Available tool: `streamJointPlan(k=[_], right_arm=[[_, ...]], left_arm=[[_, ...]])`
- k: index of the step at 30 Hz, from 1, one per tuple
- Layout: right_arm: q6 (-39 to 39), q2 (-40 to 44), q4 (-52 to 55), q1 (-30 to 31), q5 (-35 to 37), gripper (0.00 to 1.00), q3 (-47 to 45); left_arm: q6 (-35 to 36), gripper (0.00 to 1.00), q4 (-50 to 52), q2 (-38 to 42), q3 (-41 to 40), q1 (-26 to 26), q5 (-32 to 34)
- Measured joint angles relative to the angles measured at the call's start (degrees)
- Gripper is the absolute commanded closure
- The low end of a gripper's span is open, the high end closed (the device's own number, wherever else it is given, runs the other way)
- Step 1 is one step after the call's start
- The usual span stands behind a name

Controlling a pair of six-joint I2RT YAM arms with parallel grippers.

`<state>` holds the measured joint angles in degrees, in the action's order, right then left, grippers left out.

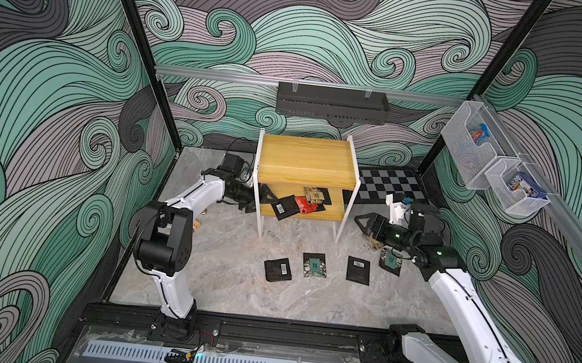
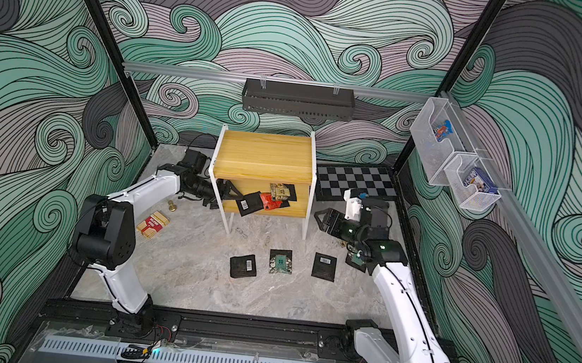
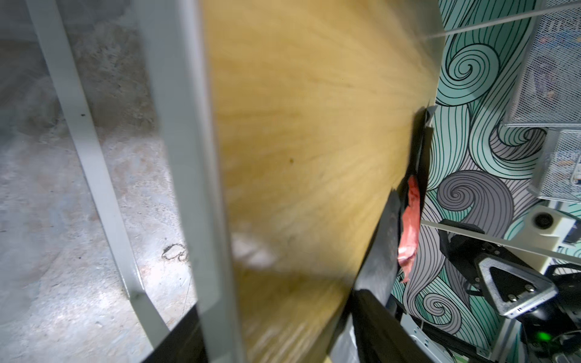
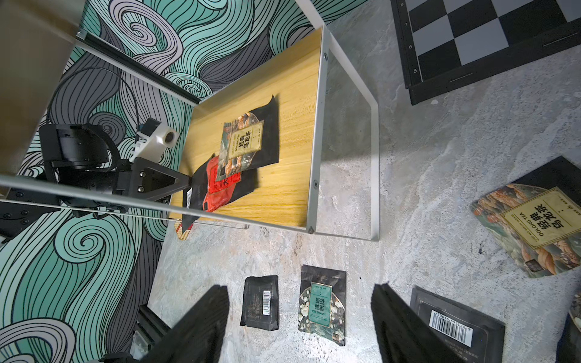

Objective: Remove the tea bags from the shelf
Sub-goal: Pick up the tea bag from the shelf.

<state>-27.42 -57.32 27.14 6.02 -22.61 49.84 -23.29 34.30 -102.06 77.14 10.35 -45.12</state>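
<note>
Grey marble tabletop (image 1: 226, 293), with the shelf (image 1: 306, 158) standing at back centre. A chessboard (image 1: 388, 185) lies flat behind the shelf's right leg.

My left hand (image 1: 264, 203) is in at the shelf's left end, on the lower tier. Its fingers are spread. One sits over the lower board, touching the black barcode sachet (image 1: 283, 208). The other is below the board, outside the white leg. The hand is not pinching that sachet. The sachet is tilted and partly off the front edge.

My right hand (image 1: 359, 223) hangs just right of the shelf, high over the tabletop. It is released, with nothing between the fingers.

A red-and-tan box (image 2: 153, 225) lies by the left arm.

Also on the lower board:
- red sachet (image 1: 303, 205), touching the barcode one
- tan-faced sachet (image 4: 243, 140), with a plain black top band

On the tabletop in front, in a row:
- small black sachet (image 1: 277, 270)
- teal-faced sachet (image 1: 314, 265)
- second barcode sachet (image 1: 358, 270)

An oolong sachet (image 4: 531, 220) lies below the right hand. One more, the half-hidden sachet (image 1: 390, 264), is partly under the right arm.
</note>
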Motion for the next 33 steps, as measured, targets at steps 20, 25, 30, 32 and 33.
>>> streamJointPlan(k=[20,25,30,32,33], right_arm=[[0.00,-0.39,-0.02,0.00,0.00,0.24,0.00],[0.00,-0.55,-0.02,0.00,0.00,0.24,0.00],[-0.02,-0.55,-0.02,0.00,0.00,0.24,0.00],[-0.04,-0.55,-0.02,0.00,0.00,0.24,0.00],[-0.04,-0.55,-0.02,0.00,0.00,0.24,0.00]], left_arm=[[-0.28,0.32,0.66,3.78,0.13,-5.57,5.09],[-1.42,0.32,-0.24,6.19,0.13,-5.57,3.13],[-1.84,0.32,-0.94,6.45,-0.17,-5.46,1.70],[-1.81,0.33,-1.01,6.45,-0.79,-5.22,1.25],[-1.81,0.34,-1.03,6.45,-1.14,-5.05,1.09]])
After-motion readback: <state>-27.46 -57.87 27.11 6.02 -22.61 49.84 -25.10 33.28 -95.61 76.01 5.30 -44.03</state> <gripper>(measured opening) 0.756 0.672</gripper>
